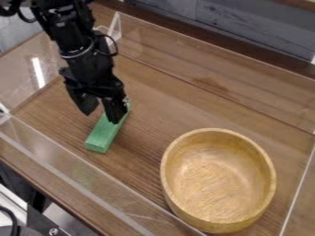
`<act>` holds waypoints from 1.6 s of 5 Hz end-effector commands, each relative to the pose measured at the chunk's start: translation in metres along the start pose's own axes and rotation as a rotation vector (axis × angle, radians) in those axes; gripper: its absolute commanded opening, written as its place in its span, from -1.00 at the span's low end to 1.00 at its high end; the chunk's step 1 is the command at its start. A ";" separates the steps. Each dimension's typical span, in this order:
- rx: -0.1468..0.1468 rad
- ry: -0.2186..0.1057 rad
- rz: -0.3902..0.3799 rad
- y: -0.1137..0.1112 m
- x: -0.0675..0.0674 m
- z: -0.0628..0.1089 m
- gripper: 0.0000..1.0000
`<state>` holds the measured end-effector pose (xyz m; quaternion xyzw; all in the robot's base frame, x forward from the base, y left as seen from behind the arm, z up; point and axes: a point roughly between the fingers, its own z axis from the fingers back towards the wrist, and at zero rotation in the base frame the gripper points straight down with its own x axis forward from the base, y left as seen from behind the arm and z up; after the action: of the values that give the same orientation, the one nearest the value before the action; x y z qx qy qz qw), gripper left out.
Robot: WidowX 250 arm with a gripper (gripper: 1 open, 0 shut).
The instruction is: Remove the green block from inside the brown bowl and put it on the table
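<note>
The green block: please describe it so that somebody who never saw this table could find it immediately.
Start at the big round wooden bowl at the lower right of the table, which has nothing in it. Look to its left: the green block lies flat on the wood, directly beneath the open black hand. It is the only bright green thing, a small elongated bar.

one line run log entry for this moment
gripper: open, above block | green block: flat on table, released | brown bowl: empty
</note>
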<state>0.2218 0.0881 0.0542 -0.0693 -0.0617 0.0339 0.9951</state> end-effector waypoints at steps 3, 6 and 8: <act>0.000 -0.027 0.016 0.008 0.006 -0.006 1.00; -0.011 -0.010 0.033 0.009 0.009 -0.008 -1.00; -0.013 0.008 0.040 0.008 0.016 -0.001 -1.00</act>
<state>0.2281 0.0932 0.0439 -0.0876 -0.0360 0.0587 0.9938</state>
